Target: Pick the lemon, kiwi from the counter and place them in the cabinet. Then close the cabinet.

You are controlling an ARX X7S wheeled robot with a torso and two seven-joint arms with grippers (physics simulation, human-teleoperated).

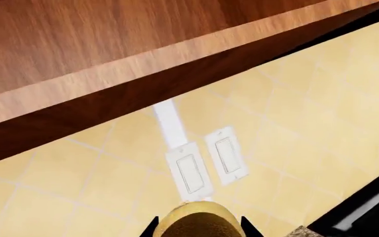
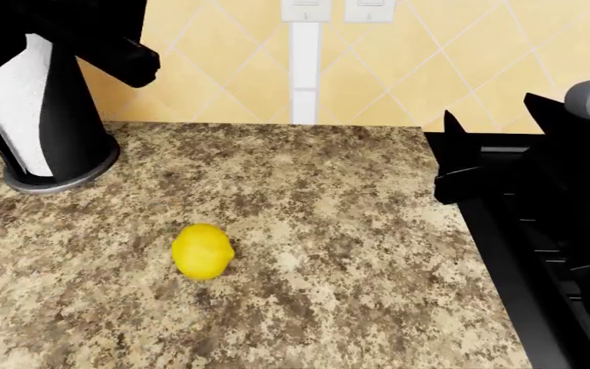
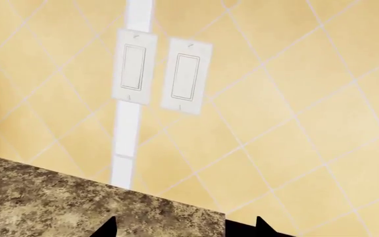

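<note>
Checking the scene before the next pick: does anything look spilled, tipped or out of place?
Nothing stands out. The small bright yellow lemon sits alone on the speckled granite counter, and the black paper towel holder stands upright. The left tool holds the tan-brown kiwi below the wooden cabinet.

Bright yellow lemon [image 2: 203, 250] on speckled beige-brown granite counter [image 2: 326, 231]; pale yellow diamond-tiled wall [image 2: 418, 69] behind the counter; white switches [image 3: 160, 74].

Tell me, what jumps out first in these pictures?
The bright yellow lemon lies alone on the speckled counter, left of the black stove. A paper towel roll stands at the back left, and two white wall switches sit on the yellow tiles. The left gripper holds a brown kiwi below the wooden cabinet.
</note>
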